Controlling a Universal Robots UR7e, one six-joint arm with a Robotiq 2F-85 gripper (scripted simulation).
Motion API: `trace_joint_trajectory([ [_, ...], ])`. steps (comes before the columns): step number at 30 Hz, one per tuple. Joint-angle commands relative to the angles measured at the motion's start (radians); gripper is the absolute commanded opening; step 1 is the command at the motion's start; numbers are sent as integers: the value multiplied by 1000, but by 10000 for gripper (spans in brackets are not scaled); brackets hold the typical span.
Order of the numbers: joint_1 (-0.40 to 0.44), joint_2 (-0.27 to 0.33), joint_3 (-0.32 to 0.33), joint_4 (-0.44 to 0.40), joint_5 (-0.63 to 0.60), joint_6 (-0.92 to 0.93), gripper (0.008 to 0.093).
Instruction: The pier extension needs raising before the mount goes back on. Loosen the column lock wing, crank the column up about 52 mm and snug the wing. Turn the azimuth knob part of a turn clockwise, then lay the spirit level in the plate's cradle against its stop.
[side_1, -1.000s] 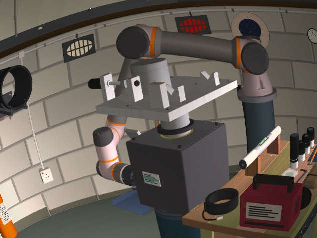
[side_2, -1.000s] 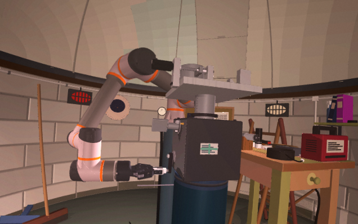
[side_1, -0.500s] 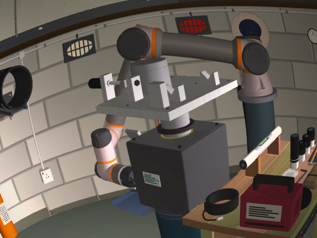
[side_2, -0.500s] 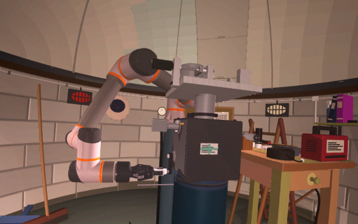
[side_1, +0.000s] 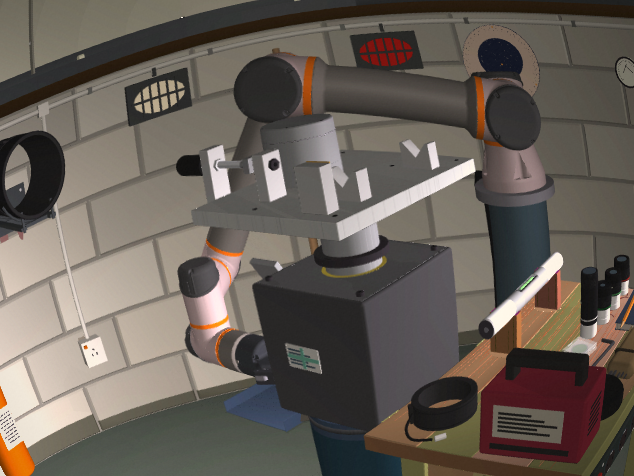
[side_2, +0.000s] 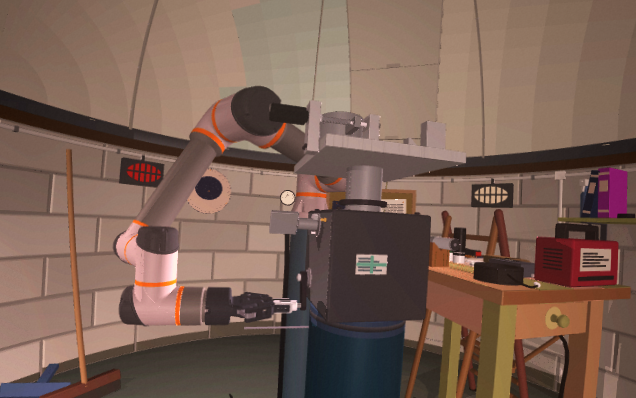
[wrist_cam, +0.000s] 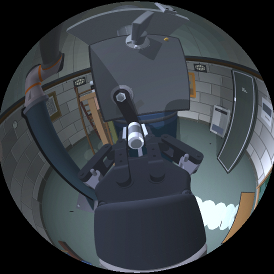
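The white crank handle (wrist_cam: 134, 136) sits at the low end of the dark crank arm (wrist_cam: 125, 108) on the side of the grey pier box (side_1: 358, 328). My gripper (side_2: 280, 306) has its fingers clamped on either side of that handle (side_2: 287, 305). The grey column lock wing (wrist_cam: 139, 25) stands out near the top of the same face (side_2: 283, 222). The pale column (side_1: 353, 248) rises from the box and carries the mounting plate (side_1: 333, 197). The black azimuth knob (side_1: 190, 165) sits at the plate's left end. The white spirit level (side_1: 522, 293) rests tilted on a wooden stand on the table.
The curved block wall of the dome runs behind the pier. A wooden table (side_2: 525, 300) to the right holds a red case (side_1: 543, 405), a black ring (side_1: 444, 403) and several eyepieces (side_1: 604, 297). A broom (side_2: 75, 280) leans at far left.
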Motion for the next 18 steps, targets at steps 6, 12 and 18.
trace_joint_trajectory([
  [6, 9, -4, -12, 10, 22, 0, 80],
  [12, 14, -4, -21, 19, 27, 0, 80],
  [18, 19, -5, -29, 28, 32, 0, 80],
])
